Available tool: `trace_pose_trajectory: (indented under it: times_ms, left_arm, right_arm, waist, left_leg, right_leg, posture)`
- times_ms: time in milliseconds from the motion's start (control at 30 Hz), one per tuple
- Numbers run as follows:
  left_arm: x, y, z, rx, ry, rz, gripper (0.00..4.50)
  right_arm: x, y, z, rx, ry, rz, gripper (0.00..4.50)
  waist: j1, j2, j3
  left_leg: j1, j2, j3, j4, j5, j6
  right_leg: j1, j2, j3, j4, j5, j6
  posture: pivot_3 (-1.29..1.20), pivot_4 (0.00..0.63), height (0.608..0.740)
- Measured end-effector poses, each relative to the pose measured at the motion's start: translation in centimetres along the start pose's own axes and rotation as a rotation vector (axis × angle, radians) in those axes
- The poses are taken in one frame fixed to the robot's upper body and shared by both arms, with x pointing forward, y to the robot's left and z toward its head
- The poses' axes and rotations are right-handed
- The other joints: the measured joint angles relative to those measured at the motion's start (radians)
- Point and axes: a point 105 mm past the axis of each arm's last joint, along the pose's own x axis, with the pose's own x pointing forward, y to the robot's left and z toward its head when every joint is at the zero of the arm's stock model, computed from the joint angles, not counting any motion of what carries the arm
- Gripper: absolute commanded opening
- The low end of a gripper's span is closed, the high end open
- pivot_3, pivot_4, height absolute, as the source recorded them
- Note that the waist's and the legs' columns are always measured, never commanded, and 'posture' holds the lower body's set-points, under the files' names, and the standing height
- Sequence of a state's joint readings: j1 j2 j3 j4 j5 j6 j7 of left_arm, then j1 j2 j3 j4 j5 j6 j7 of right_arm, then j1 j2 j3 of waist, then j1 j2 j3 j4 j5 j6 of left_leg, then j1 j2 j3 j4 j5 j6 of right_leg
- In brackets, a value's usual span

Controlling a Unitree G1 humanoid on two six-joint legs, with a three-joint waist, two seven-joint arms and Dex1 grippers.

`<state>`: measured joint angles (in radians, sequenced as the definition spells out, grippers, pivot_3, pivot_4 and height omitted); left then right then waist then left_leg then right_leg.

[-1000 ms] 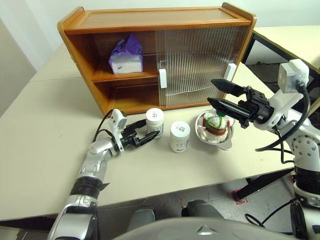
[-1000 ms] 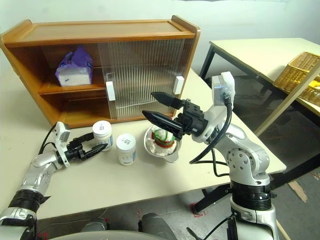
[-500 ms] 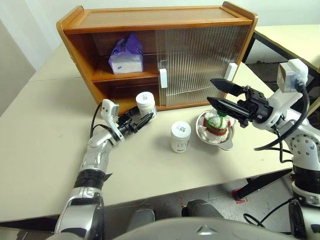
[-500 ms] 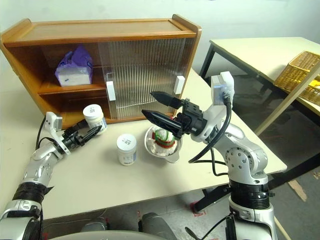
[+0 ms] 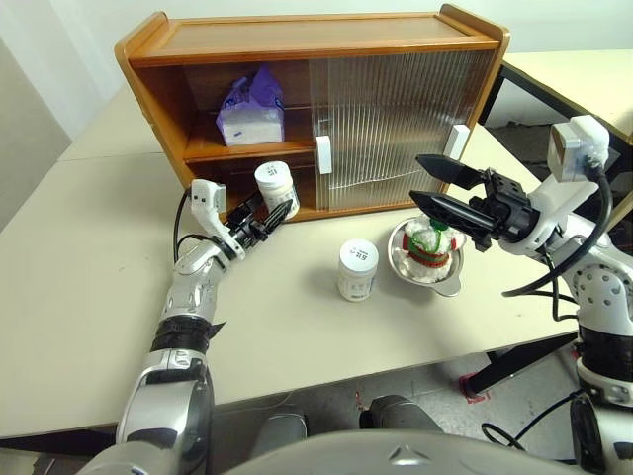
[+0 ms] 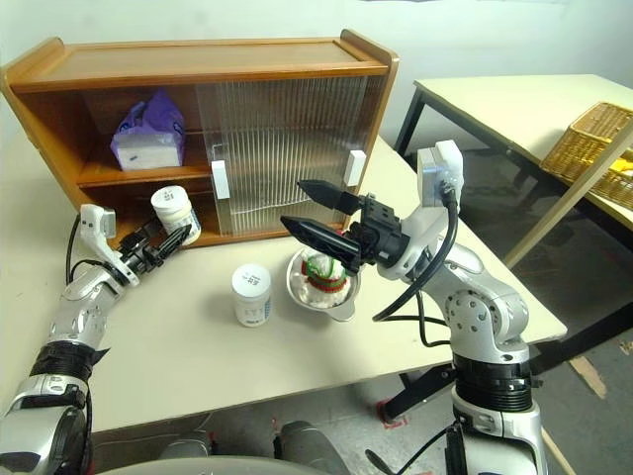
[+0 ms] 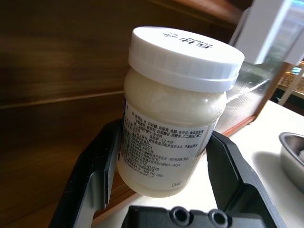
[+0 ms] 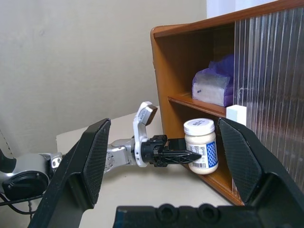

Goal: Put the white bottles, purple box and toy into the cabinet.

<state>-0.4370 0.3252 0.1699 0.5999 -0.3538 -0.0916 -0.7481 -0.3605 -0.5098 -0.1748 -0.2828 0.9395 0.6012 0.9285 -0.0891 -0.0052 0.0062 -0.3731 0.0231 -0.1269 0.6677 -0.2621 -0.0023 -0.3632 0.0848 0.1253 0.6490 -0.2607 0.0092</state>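
While the head cameras look down over a pale table, the left gripper grips one white bottle between its two black fingers, upright, at the open front of the cabinet, level with the lower shelf. The second white bottle stands on the table, well apart from the first and just beside a metal bowl that holds the toy. Above that bowl the right gripper hangs with its fingers spread wide and nothing between them. On the upper shelf lies the purple box, left of the ribbed sliding door with its white block handles.

From the left wrist, the held bottle fills the space between both pads; its cap and label carry small print, possibly Chinese characters, too fine to read.

From the right wrist, the open fingers frame the left gripper holding its bottle at the lower shelf's edge, the purple box above.
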Motion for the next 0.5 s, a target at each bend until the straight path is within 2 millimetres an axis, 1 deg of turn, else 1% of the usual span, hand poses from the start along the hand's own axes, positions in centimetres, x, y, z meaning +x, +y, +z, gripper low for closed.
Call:
trace_pose_trajectory:
  times_ms: [300, 500]
  left_arm:
    - [1.0, 1.6, -0.3, 0.020, 0.032, 0.121, 3.06]
    - [2.2, 1.7, -0.6, 0.019, 0.048, 0.184, 3.06]
  right_arm:
    - [0.0, 0.0, 0.0, -0.001, -0.003, 0.000, 4.50]
    - [0.0, 0.0, 0.0, -0.002, -0.005, 0.000, 4.50]
  waist:
    - [0.000, 0.000, 0.000]
    - [0.000, -0.001, 0.001]
  left_leg:
    - [0.000, -0.001, 0.000, 0.002, 0.000, 0.000]
    - [0.000, -0.001, 0.000, 0.004, 0.000, 0.000]
  right_leg:
    - [0.001, 0.000, 0.000, 0.000, 0.001, 0.002]
    - [0.002, 0.000, 0.000, 0.000, 0.001, 0.002]
  posture:
    - [-0.15, 0.000, 0.740]
    - [-0.15, 0.000, 0.740]
